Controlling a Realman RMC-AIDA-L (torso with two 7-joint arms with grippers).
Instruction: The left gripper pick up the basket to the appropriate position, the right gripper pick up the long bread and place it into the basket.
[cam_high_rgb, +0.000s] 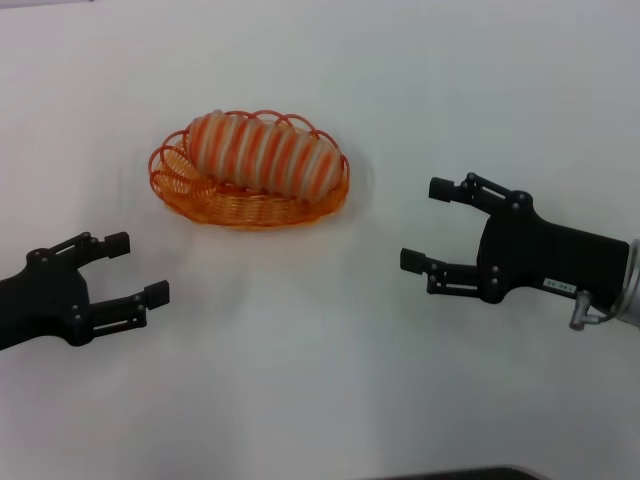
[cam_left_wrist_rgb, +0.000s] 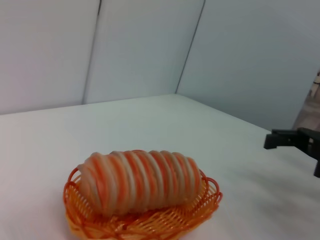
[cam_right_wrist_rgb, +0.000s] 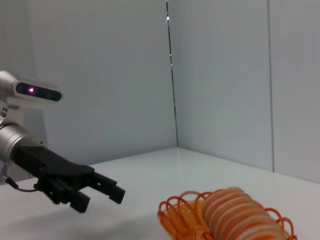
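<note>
The orange wire basket (cam_high_rgb: 197, 183) stands on the white table, left of centre. The striped long bread (cam_high_rgb: 263, 153) lies inside it, along its length. My left gripper (cam_high_rgb: 136, 268) is open and empty, near and to the left of the basket, well apart from it. My right gripper (cam_high_rgb: 428, 224) is open and empty, to the right of the basket with a wide gap between. The left wrist view shows the bread (cam_left_wrist_rgb: 140, 181) in the basket (cam_left_wrist_rgb: 207, 197) and the right gripper's fingers (cam_left_wrist_rgb: 282, 140) far off. The right wrist view shows the basket (cam_right_wrist_rgb: 177, 215), the bread (cam_right_wrist_rgb: 240, 212) and the left gripper (cam_right_wrist_rgb: 102, 196).
The white table (cam_high_rgb: 320, 380) stretches all around the basket. Grey wall panels (cam_left_wrist_rgb: 140, 50) stand behind it. A dark edge (cam_high_rgb: 470, 473) shows at the near side of the table.
</note>
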